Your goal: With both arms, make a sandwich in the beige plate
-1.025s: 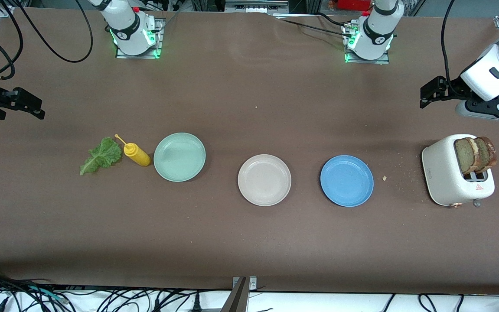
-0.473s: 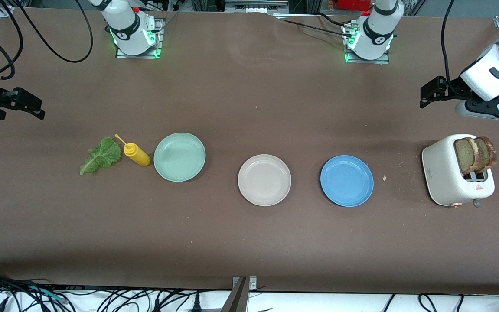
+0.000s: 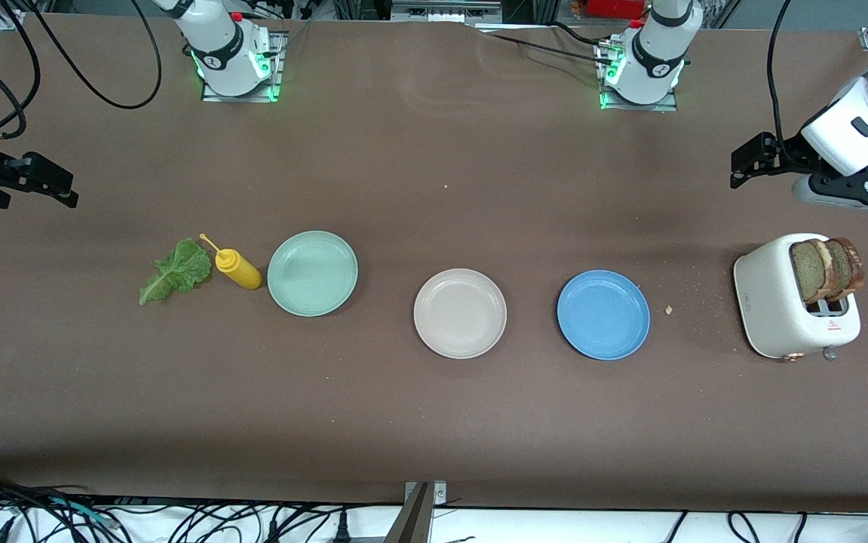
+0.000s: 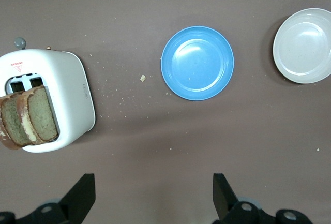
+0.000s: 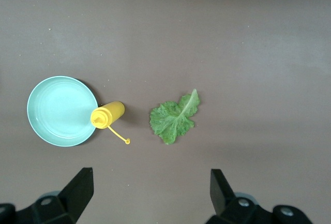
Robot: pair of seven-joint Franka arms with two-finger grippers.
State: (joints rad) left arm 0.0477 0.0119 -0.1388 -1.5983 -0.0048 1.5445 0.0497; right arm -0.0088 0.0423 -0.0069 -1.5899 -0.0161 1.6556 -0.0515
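The beige plate [image 3: 460, 313] sits bare at the middle of the table and also shows in the left wrist view [image 4: 305, 45]. Two bread slices [image 3: 826, 270] stand upright in a white toaster [image 3: 769, 302] at the left arm's end; the left wrist view shows them too [image 4: 28, 120]. A green lettuce leaf [image 3: 176, 270] lies flat at the right arm's end, also in the right wrist view [image 5: 175, 116]. My left gripper [image 3: 743, 170] hangs open and empty above the table beside the toaster [image 4: 153, 182]. My right gripper [image 3: 56, 188] hangs open and empty above the table near the lettuce [image 5: 151, 180].
A blue plate [image 3: 603, 314] lies between the beige plate and the toaster. A mint green plate [image 3: 312, 273] lies between the beige plate and the lettuce, with a yellow squeeze bottle [image 3: 237, 269] lying on its side next to it. Crumbs are scattered near the toaster.
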